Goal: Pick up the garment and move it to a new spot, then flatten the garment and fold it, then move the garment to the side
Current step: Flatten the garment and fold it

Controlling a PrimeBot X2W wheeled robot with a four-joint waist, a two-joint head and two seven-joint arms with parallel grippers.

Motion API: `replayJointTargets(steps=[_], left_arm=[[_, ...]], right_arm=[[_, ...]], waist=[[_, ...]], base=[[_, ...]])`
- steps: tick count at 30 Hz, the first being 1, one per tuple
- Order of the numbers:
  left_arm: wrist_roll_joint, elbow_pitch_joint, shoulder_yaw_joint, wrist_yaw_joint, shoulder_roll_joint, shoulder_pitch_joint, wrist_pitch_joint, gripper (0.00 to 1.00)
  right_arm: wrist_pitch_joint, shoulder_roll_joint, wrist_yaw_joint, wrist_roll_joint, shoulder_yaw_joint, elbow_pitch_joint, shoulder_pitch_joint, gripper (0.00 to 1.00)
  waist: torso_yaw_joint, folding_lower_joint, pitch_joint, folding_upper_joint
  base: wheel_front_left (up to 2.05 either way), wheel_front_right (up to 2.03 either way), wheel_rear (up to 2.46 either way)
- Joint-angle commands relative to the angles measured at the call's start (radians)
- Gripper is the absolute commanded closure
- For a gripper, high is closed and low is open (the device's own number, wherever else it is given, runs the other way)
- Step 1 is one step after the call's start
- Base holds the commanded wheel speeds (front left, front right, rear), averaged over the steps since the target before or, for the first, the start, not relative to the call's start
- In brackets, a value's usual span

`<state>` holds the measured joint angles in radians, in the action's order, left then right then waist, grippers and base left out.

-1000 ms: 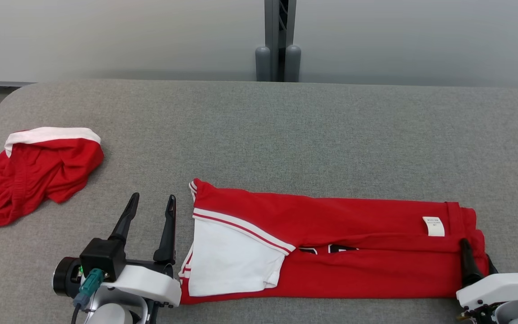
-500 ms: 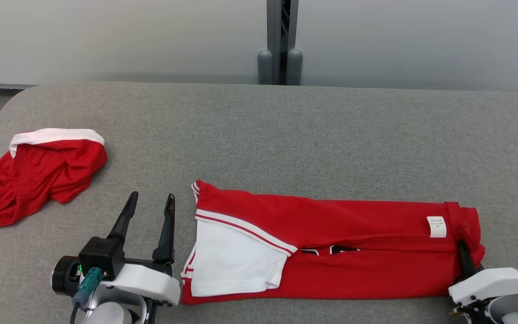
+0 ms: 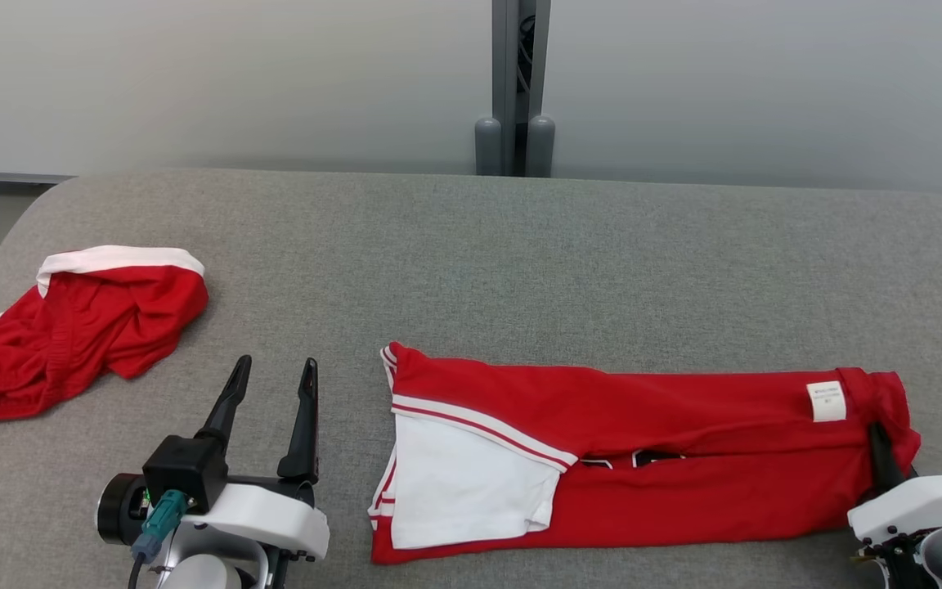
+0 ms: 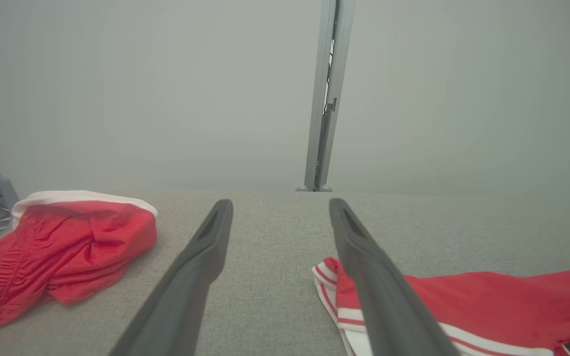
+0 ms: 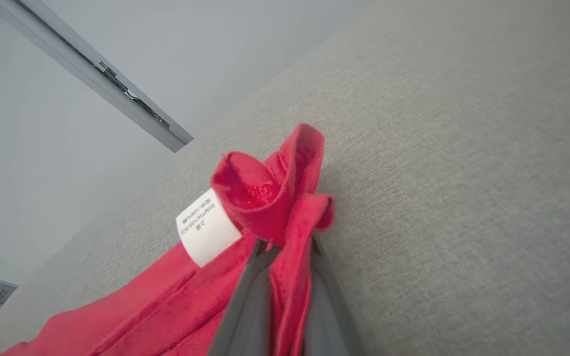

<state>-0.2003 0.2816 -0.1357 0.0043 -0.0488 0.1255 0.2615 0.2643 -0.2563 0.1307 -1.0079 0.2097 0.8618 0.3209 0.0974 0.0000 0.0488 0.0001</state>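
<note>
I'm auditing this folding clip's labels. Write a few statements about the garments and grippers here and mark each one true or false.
1. The right gripper is shut on the end of the folded garment, near its white label. True.
2. The left gripper grips the folded garment. False: it is open and holds nothing, beside the garment.
3. A crumpled red garment lies at the left of the table. True.
4. The white label sits at the folded garment's left end. False: it is at the right end.
</note>
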Motion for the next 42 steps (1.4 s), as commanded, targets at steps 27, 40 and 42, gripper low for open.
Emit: replayJointTargets(steps=[27, 40, 42], left_arm=[[-0.094, 0.006, -0.003, 0.024, -0.004, -0.036, 0.003, 0.0], [-0.123, 0.02, -0.034, 0.026, -0.004, -0.036, 0.003, 0.0], [-0.135, 0.013, -0.052, 0.032, -0.004, -0.016, 0.003, 0.0]], right_arm=[[-0.001, 0.119, 0.0, -0.1, 0.388, -0.338, 0.019, 1.0], [0.001, 0.202, 0.0, -0.228, 0.504, -0.201, 0.104, 1.0], [0.001, 0.203, 0.0, -0.231, 0.49, -0.159, 0.128, 0.0]], waist=[[0.02, 0.0, -0.059, -0.0001], [0.217, 0.0, -0.013, -0.0001], [0.257, 0.0, 0.022, -0.0001]], base=[[0.0, 0.0, 0.0], [0.0, 0.0, 0.0], [0.0, 0.0, 0.0]])
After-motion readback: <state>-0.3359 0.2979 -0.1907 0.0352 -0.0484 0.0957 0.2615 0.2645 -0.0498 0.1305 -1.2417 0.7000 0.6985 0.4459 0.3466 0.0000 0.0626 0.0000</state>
